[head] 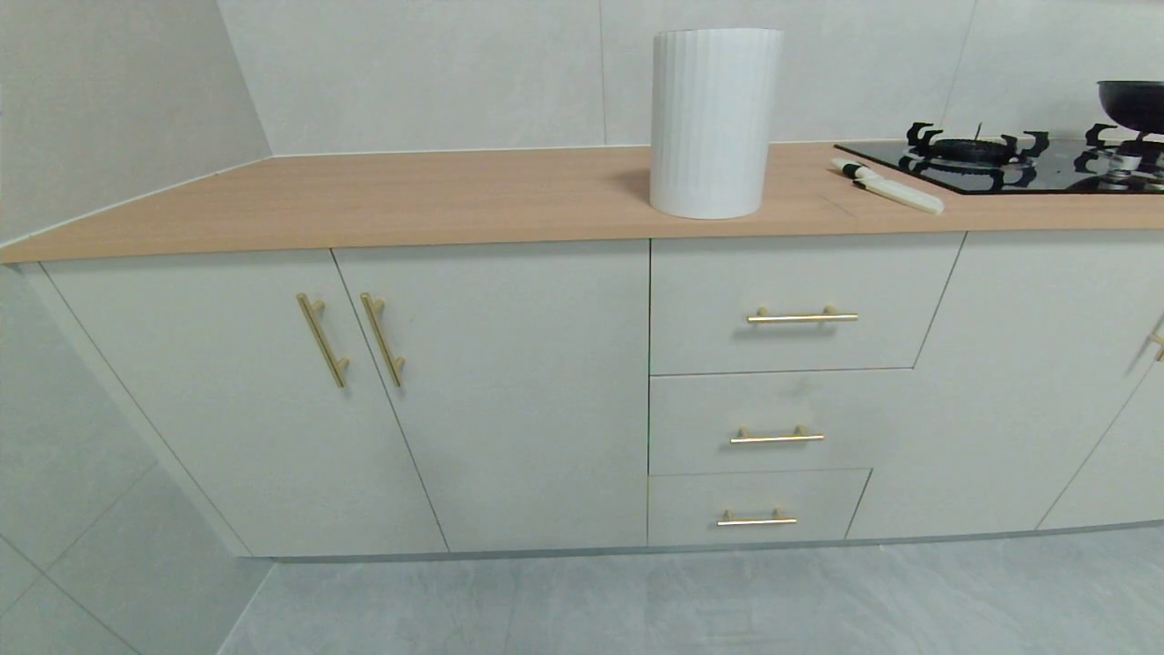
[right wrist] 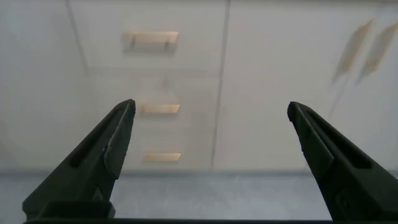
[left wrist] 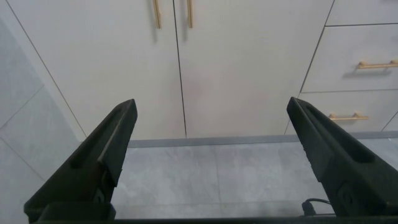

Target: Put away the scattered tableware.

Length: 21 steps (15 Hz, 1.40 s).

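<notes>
A tall white ribbed container (head: 715, 121) stands on the wooden countertop (head: 409, 196). To its right lies a cream-handled knife (head: 887, 186), beside the stove. My left gripper (left wrist: 211, 109) is open with nothing between its fingers, low in front of the cabinet doors (left wrist: 180, 62). My right gripper (right wrist: 211, 109) is open too and holds nothing, facing the stack of drawers (right wrist: 155, 74).
A black gas hob (head: 1009, 164) with a dark pan (head: 1132, 102) sits at the counter's right end. Below are two cabinet doors (head: 364, 391) and three shut drawers (head: 791, 314) with gold handles. A wall closes the left side. Grey tiled floor (head: 637, 600) lies in front.
</notes>
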{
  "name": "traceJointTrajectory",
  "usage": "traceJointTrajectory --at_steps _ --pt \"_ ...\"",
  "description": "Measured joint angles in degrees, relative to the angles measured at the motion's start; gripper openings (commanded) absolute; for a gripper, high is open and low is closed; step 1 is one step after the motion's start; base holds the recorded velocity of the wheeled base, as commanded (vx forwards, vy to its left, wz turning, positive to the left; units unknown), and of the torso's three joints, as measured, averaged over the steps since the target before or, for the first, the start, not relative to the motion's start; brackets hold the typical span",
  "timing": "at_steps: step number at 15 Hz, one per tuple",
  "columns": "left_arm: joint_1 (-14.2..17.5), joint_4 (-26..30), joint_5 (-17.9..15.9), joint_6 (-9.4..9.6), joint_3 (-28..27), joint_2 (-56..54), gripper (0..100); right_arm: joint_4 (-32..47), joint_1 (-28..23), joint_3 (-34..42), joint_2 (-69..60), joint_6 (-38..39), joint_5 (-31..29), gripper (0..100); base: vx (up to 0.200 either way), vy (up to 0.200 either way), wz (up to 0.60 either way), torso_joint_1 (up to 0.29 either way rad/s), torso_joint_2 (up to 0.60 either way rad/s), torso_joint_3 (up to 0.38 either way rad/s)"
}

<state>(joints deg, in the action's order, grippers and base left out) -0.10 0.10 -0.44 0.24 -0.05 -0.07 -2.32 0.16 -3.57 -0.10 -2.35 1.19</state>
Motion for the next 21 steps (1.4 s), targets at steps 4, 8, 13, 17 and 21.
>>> traceJointTrajectory --at_steps 4,8,13,17,21 --pt "0.0 0.0 0.0 0.02 0.0 0.0 100 2.2 0.0 3.2 -0.1 0.3 0.7 100 0.0 0.0 0.0 0.0 0.0 0.0" --pt "0.0 0.0 0.0 0.0 0.0 0.0 100 2.3 0.0 3.5 -0.1 3.1 0.0 100 0.0 0.0 0.0 0.0 0.0 0.0" --pt "0.0 0.0 0.0 0.2 0.0 0.0 100 2.4 0.0 3.5 -0.1 3.2 0.0 100 0.0 0.0 0.0 0.0 0.0 0.0" --pt "0.0 0.0 -0.1 0.2 0.0 0.0 100 2.5 0.0 3.5 -0.1 3.1 0.0 100 0.0 0.0 0.0 0.0 0.0 0.0" --pt "0.0 0.0 -0.2 0.2 0.0 0.0 100 2.5 0.0 3.5 -0.1 3.1 0.0 100 0.1 0.0 0.0 0.002 0.0 0.002"
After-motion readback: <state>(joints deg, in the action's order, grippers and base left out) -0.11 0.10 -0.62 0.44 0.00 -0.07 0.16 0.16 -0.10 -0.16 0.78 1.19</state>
